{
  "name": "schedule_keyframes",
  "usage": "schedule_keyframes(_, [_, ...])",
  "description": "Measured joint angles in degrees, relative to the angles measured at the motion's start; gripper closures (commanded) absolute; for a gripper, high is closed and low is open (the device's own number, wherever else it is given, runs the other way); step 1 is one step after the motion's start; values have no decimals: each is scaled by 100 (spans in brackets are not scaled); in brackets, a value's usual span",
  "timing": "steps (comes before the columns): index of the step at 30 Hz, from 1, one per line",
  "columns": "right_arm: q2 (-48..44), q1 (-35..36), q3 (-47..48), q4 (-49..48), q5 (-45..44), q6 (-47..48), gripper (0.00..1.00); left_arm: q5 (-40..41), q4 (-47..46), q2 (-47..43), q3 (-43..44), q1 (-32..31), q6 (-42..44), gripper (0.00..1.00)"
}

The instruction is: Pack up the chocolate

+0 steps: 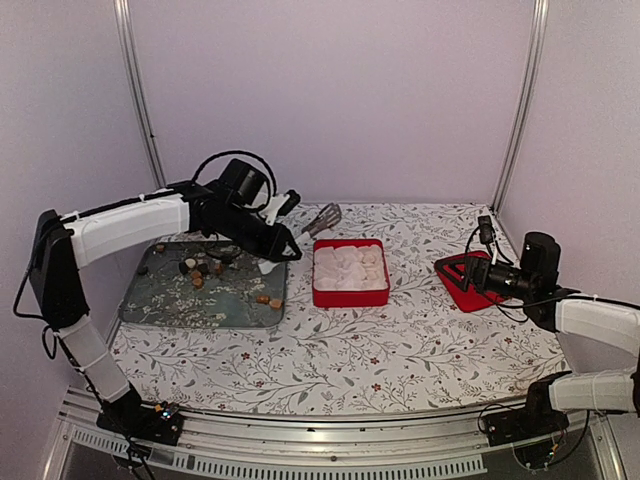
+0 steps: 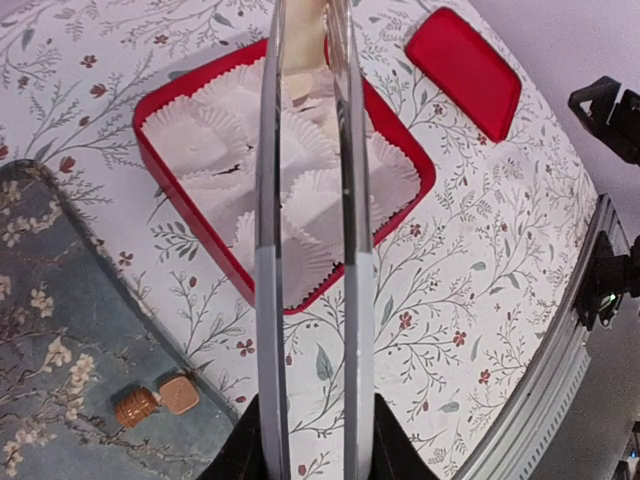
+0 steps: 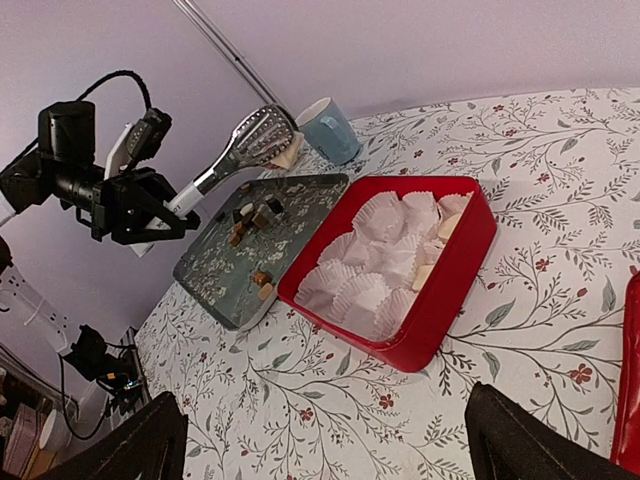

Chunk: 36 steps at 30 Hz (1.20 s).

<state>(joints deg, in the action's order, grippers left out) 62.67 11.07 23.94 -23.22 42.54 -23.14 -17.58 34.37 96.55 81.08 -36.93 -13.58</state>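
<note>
Left gripper (image 2: 315, 455): pinched on a pair of long metal tongs (image 2: 305, 250), which is held raised above the table.
Tong tips: brought close together, with a small tan lump seen between them (image 3: 290, 155); whether it is clamped cannot be told.
Tongs' place: the perforated heads (image 1: 325, 217) are found near the far left corner of the box.
Red square box (image 1: 350, 298): lined with white pleated paper cups (image 2: 210, 140); a few pale lumps are seen among the cups (image 3: 450, 225).
Chocolate (image 1: 200, 268): mostly left on the grey-green floral tray (image 1: 150, 300), left of the box; two brown pieces (image 2: 158, 400) are seen touching near the tray's edge nearest the box.
Right gripper (image 3: 330, 450): spread wide, nothing held, hovering over the flat red lid (image 1: 460, 285), which is laid well right of the box.
Pale blue cup (image 3: 330, 130): set beyond the tray, upright.
Table: covered by a white floral cloth (image 1: 400, 350).
</note>
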Motion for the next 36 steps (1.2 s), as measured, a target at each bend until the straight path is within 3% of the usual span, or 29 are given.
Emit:
schedule_keyframes(11, [-275,0,-227,-26,-57,-2,1,-479,-341,1394,605,-957,160,89])
schedule_keyframes(32, [-260,0,-227,-31,-96,0,1,-717,-667,1803,299,-1034,105,87])
schedule_keyframes(36, [-260,0,-227,-31,-96,0,1,-726,-726,1803,251,-1032,90,83])
